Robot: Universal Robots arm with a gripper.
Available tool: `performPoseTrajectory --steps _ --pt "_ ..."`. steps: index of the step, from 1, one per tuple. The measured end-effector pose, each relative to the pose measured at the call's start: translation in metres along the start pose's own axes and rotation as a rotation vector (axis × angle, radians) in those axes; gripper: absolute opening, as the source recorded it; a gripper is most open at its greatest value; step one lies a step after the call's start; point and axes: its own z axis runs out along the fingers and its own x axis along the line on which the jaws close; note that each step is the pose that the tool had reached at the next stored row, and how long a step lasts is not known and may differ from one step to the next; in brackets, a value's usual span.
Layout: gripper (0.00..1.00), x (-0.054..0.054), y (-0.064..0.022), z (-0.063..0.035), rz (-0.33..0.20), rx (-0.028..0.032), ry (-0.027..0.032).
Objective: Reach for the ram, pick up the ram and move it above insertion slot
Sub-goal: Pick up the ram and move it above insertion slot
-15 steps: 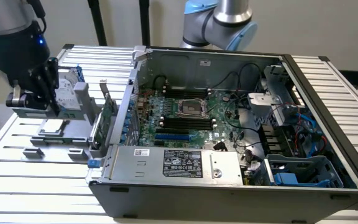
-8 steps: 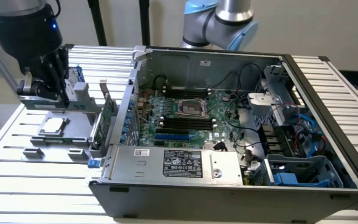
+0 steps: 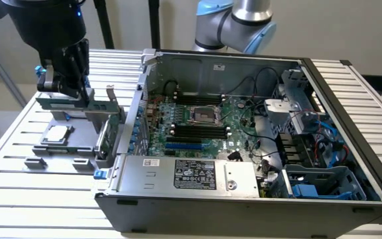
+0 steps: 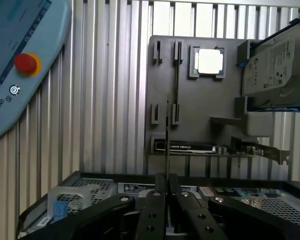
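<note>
We see a ribbed aluminium table point(image 3: 18, 164) | pale wall point(image 3: 337, 30) behind the table | dark poles point(image 3: 103, 25) rising behind the table | even, soft light on the table

The hand point(image 4: 166, 200) has its two black fingers point(image 4: 151, 210) closed together on the ram point(image 4: 167, 140), seen edge-on as a thin dark strip reaching out over the grey fixture tray point(image 4: 200, 125). On that tray sit a square CPU point(image 4: 210, 62) in its recess, a silver hard drive point(image 4: 272, 67) propped at a tilt, and an expansion card point(image 4: 190, 147) lying in a slot, with its metal bracket point(image 4: 262, 149) beside it. The tray lies on the ribbed metal worktop point(image 4: 110, 100), the open computer case point(image 4: 90, 192) lies beside the hand, and a teach pendant point(image 4: 20, 65) with a red button point(image 4: 26, 63) rests at the worktop's edge.
</note>
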Motion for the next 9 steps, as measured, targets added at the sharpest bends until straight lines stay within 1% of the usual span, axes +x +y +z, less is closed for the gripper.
performPoseTrajectory --steps 2,4,9 --pt "0.13 0.0 -0.0083 -0.0026 0.0 0.0001 -0.0037" --pt "0.13 0.0 -0.0169 -0.0042 0.0 0.0001 -0.0092" --pt "0.13 0.001 -0.0395 -0.0066 -0.001 0.0001 -0.025"
